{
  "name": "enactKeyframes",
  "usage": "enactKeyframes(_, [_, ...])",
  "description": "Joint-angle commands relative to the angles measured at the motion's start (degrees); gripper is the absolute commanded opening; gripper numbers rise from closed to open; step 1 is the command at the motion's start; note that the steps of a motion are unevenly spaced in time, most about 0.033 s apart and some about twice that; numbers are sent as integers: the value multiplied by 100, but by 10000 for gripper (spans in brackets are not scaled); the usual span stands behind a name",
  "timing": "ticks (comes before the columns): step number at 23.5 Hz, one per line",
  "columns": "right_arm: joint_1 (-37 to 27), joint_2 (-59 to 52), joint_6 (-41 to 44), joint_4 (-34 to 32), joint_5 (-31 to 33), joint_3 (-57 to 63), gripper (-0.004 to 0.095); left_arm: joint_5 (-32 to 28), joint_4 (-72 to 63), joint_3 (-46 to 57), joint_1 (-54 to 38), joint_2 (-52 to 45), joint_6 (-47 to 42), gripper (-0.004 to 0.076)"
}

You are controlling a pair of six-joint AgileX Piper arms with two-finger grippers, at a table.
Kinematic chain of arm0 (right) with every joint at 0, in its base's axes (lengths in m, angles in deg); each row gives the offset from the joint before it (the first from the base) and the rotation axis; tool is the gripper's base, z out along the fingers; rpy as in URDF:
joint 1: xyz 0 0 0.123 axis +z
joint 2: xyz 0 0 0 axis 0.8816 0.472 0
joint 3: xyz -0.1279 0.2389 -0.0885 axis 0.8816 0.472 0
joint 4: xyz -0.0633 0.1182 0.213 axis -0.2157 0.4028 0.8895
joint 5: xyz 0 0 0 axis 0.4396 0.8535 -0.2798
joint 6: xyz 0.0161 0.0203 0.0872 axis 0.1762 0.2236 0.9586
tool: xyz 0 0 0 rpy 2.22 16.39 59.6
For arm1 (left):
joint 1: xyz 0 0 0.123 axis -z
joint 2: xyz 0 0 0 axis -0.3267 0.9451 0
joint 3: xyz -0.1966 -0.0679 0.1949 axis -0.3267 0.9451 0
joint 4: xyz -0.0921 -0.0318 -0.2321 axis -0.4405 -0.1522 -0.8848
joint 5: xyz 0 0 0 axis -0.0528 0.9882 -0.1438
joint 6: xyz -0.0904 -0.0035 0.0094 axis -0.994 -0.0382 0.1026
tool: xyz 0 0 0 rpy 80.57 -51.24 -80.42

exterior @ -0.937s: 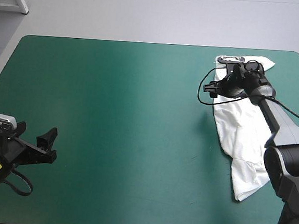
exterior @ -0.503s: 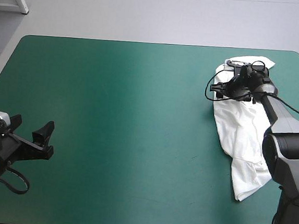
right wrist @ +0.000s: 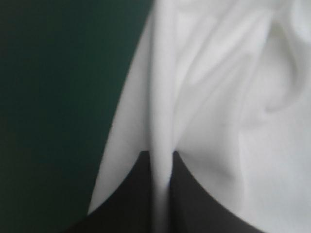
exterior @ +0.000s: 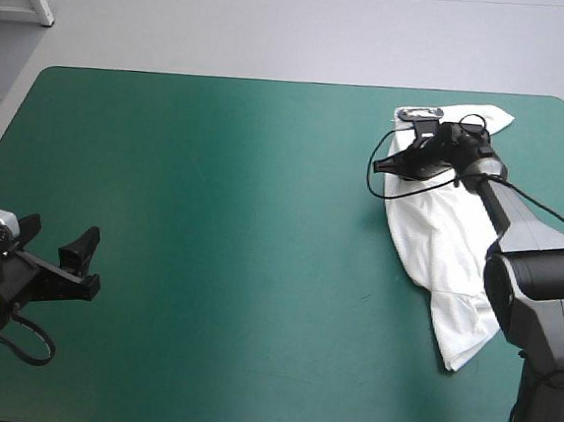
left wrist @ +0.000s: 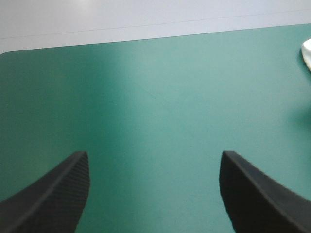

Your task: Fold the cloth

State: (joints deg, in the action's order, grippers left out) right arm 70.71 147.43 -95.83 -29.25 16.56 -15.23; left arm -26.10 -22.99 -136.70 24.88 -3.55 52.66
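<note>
So the T-shirt (exterior: 446, 255) is over on the right side of the table (exterior: 212, 215); it's a long rumpled white strip running from near the far right corner back toward the near edge; broader at the far end, tapering to a point at the near end; teal-green cover shows on both sides of it.

The right gripper (exterior: 393, 164) is at the far end of that strip, right at the shirt's left edge, with its arm stretched over the cloth; in the right wrist view its black fingers are all but closed with a thin ridge of white fabric pinched up between them, so it's clamped on a fold of the shirt; the cloth fans out ahead of the fingers in soft creases, with bare cover off to one side.

The left gripper (exterior: 57, 239) is way off by the near left corner of the table, well apart from the shirt; its fingers are spread wide, only bare cover between and ahead of them; the left wrist view catches just a tiny sliver of the white shirt far off toward the table's right side.
</note>
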Motion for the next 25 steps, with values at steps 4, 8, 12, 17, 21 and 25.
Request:
enactKeyframes(4, [1067, -335, -1797, 1115, 35, -537, -15, -692, -20, -194, -1, 47, 0, 529])
enactKeyframes(8, [2695, -335, -2522, 1070, 336, -902, -15, -754, -20, -194, -1, 47, 22, 529])
enactKeyframes(12, [3969, -332, -2623, 850, 663, -1012, -15, -754, -20, -194, -1, 47, 40, 529])
enactKeyframes(17, [4889, -322, -2143, 230, 794, -1012, -14, -743, 145, -194, -1, 47, 117, 529])
enactKeyframes(21, [4969, -322, -453, -561, 595, -1012, 175, -610, 249, -194, -1, 47, 151, 529])
enactKeyframes(25, [4840, -335, 49, -635, 676, -1012, 690, -527, 260, -194, -1, 47, 151, 529])
